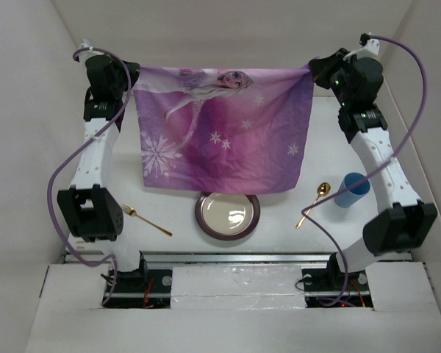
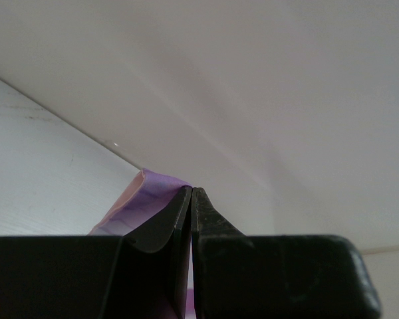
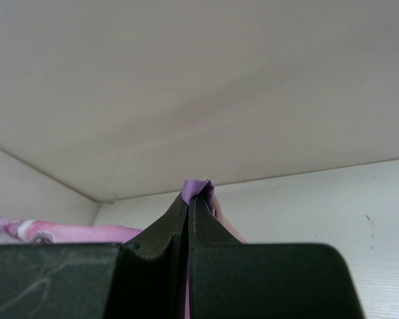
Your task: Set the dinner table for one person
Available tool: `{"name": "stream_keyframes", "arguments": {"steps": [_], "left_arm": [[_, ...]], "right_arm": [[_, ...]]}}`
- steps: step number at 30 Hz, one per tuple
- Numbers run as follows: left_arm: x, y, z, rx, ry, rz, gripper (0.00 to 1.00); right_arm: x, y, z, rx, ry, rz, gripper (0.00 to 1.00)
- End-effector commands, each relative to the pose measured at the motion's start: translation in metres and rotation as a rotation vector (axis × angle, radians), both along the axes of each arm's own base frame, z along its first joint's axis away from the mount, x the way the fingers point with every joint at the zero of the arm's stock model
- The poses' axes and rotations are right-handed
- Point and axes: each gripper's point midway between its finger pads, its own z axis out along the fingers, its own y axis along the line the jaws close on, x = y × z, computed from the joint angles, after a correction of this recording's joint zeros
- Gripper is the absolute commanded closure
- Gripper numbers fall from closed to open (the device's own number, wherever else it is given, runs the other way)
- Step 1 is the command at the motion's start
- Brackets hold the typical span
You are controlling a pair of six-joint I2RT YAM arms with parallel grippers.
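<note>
The purple snowflake-printed placemat [image 1: 224, 129] hangs stretched in the air above the white dinner table [image 1: 323, 132]. My left gripper [image 1: 130, 76] is shut on its upper left corner, and my right gripper [image 1: 314, 72] is shut on its upper right corner. In the left wrist view the purple placemat [image 2: 149, 189] bunches beside the closed left gripper [image 2: 191, 191]. In the right wrist view a fold of placemat [image 3: 198, 187] sticks out above the closed right gripper [image 3: 189, 199]. A plate [image 1: 228, 215] with a dark rim lies on the table, partly under the mat's lower edge.
A gold fork [image 1: 147, 220] lies left of the plate. A gold spoon [image 1: 314, 203] lies to its right, with a blue cup [image 1: 351, 189] beside it near the right arm. White walls enclose the table at the back and sides.
</note>
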Motion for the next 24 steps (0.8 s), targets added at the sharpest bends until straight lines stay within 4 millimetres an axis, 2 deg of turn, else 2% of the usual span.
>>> {"name": "stream_keyframes", "arguments": {"steps": [1, 2, 3, 4, 5, 6, 7, 8, 9, 10, 11, 12, 13, 14, 15, 16, 17, 18, 19, 20, 21, 22, 23, 24], "left_arm": [[0.019, -0.004, 0.037, 0.023, -0.092, -0.035, 1.00], [0.024, -0.006, 0.052, 0.022, -0.127, -0.047, 1.00], [0.036, -0.008, 0.044, 0.010, -0.123, -0.056, 1.00], [0.038, -0.011, 0.050, 0.006, -0.137, -0.073, 1.00], [0.038, -0.012, 0.071, 0.008, -0.182, -0.079, 1.00], [0.044, -0.012, 0.070, 0.008, -0.183, -0.085, 1.00], [0.040, -0.014, 0.100, 0.019, -0.249, -0.094, 1.00], [0.041, -0.014, 0.099, 0.019, -0.247, -0.094, 1.00], [0.037, -0.013, 0.112, 0.032, -0.279, -0.089, 1.00], [0.037, -0.013, 0.114, 0.036, -0.284, -0.090, 1.00], [0.032, -0.014, 0.126, 0.044, -0.322, -0.091, 1.00], [0.029, -0.014, 0.129, 0.059, -0.333, -0.095, 1.00], [0.032, -0.015, 0.117, 0.059, -0.309, -0.098, 1.00], [0.027, -0.015, 0.119, 0.062, -0.327, -0.101, 1.00], [0.027, -0.016, 0.111, 0.063, -0.319, -0.104, 1.00], [0.034, -0.015, 0.066, 0.052, -0.232, -0.103, 1.00], [0.025, -0.016, 0.065, 0.049, -0.249, -0.103, 1.00], [0.021, -0.015, 0.050, 0.043, -0.237, -0.100, 1.00], [0.020, -0.015, -0.012, 0.024, -0.128, -0.100, 1.00], [0.007, -0.017, -0.008, -0.001, -0.173, -0.099, 1.00], [0.001, -0.011, -0.022, -0.016, -0.167, -0.090, 1.00], [-0.007, -0.013, -0.077, -0.040, -0.071, -0.092, 1.00], [-0.016, -0.013, -0.080, -0.061, -0.088, -0.089, 1.00], [-0.021, -0.014, -0.095, -0.065, -0.073, -0.087, 1.00]], "right_arm": [[0.022, -0.006, 0.037, -0.006, -0.085, 0.011, 1.00], [0.044, -0.006, 0.020, 0.000, -0.044, 0.020, 1.00], [0.046, -0.004, 0.047, 0.011, -0.093, 0.031, 1.00], [0.054, -0.007, 0.045, 0.015, -0.074, 0.033, 1.00], [0.060, -0.007, 0.050, 0.028, -0.077, 0.052, 1.00], [0.075, -0.004, 0.041, 0.032, -0.056, 0.064, 1.00], [0.070, -0.003, 0.077, 0.033, -0.117, 0.072, 1.00], [0.076, -0.003, 0.069, 0.033, -0.103, 0.072, 1.00], [0.072, -0.008, 0.088, 0.033, -0.142, 0.065, 1.00], [0.069, -0.008, 0.095, 0.033, -0.159, 0.065, 1.00], [0.069, -0.007, 0.097, 0.032, -0.166, 0.071, 1.00], [0.067, -0.013, 0.102, 0.030, -0.180, 0.064, 1.00], [0.072, -0.013, 0.086, 0.024, -0.150, 0.067, 1.00], [0.074, -0.016, 0.075, 0.020, -0.135, 0.074, 1.00], [0.071, -0.020, 0.070, 0.015, -0.134, 0.080, 1.00], [0.080, -0.017, 0.033, 0.017, -0.086, 0.100, 1.00], [0.080, -0.018, 0.014, 0.011, -0.056, 0.131, 1.00], [0.080, -0.020, -0.007, 0.011, -0.026, 0.145, 1.00], [0.073, -0.017, -0.010, 0.013, -0.049, 0.166, 1.00], [0.072, -0.018, -0.071, 0.026, 0.058, 0.191, 1.00], [0.067, -0.015, -0.088, 0.032, 0.071, 0.204, 1.00], [0.062, -0.019, -0.098, 0.033, 0.062, 0.203, 1.00], [0.055, -0.016, -0.147, 0.046, 0.152, 0.216, 1.00], [0.052, -0.014, -0.162, 0.044, 0.163, 0.233, 1.00]]}}
